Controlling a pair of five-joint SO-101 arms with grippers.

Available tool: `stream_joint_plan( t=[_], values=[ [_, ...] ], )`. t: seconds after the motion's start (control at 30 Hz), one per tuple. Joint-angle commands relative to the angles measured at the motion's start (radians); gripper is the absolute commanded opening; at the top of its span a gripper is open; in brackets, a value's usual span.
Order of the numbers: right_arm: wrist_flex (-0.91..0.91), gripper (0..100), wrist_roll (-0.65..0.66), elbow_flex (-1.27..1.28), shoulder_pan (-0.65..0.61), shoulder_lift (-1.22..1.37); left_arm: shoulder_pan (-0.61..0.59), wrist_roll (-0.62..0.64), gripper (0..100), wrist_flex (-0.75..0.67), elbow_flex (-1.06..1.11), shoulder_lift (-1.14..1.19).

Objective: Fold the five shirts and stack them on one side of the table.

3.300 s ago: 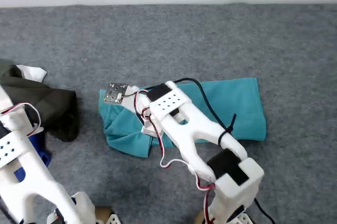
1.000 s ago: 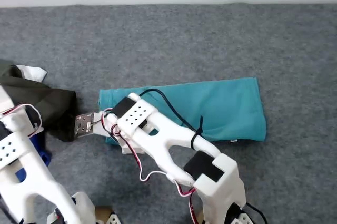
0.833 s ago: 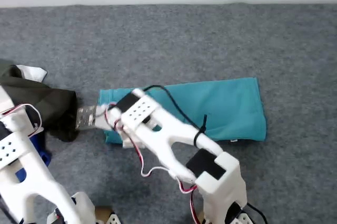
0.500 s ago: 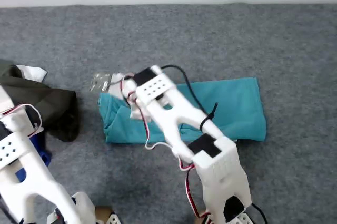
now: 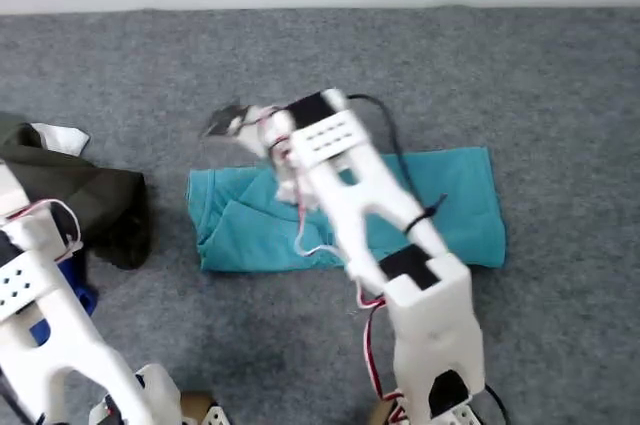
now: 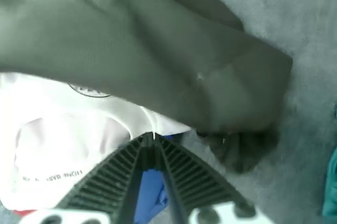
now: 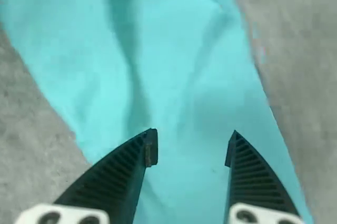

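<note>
A teal shirt [image 5: 445, 205] lies folded into a long band at the table's centre, with wrinkles at its left end. My right gripper [image 5: 228, 123] hovers over the shirt, left of its middle. In the right wrist view that gripper [image 7: 190, 147] is open over teal cloth [image 7: 158, 50], with nothing between its fingers. A heap of shirts sits at the left edge: a dark olive shirt [image 5: 75, 195] on top, a white printed shirt [image 6: 58, 145] and a blue shirt [image 6: 150, 203] beneath. My left gripper [image 6: 153, 137] is shut just above that heap.
Grey carpet-like cloth [image 5: 500, 75] covers the table up to a pale wall at the back. The left arm [image 5: 45, 330] stands at the near left corner. The right arm's base [image 5: 435, 385] stands at the near edge.
The right arm swung from the teal shirt's near left part up and back over it, and its gripper came off the cloth. The left arm kept still.
</note>
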Motion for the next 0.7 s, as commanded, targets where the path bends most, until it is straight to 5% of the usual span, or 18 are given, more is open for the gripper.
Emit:
stream_joint_plan(
  t=[0.0, 0.33, 0.5, 0.67],
  values=[
    [0.045, 21.9, -0.032, -0.046, 0.133, -0.087, 0.000, -0.086, 1, 0.037, 0.013, -0.031],
    [0.070, 23.2, -0.218, -0.046, 0.472, -0.085, -0.002, -0.124, 1, 0.181, 0.001, -0.031],
    [0.025, 35.8, -0.302, -0.040, 0.552, -0.077, 0.000, -0.137, 1, 0.196, 0.001, -0.026],
    [-0.005, 35.8, -0.348, -0.043, 0.573, 0.015, 0.000, -0.210, 1, 0.196, -0.001, -0.025]
  ],
)
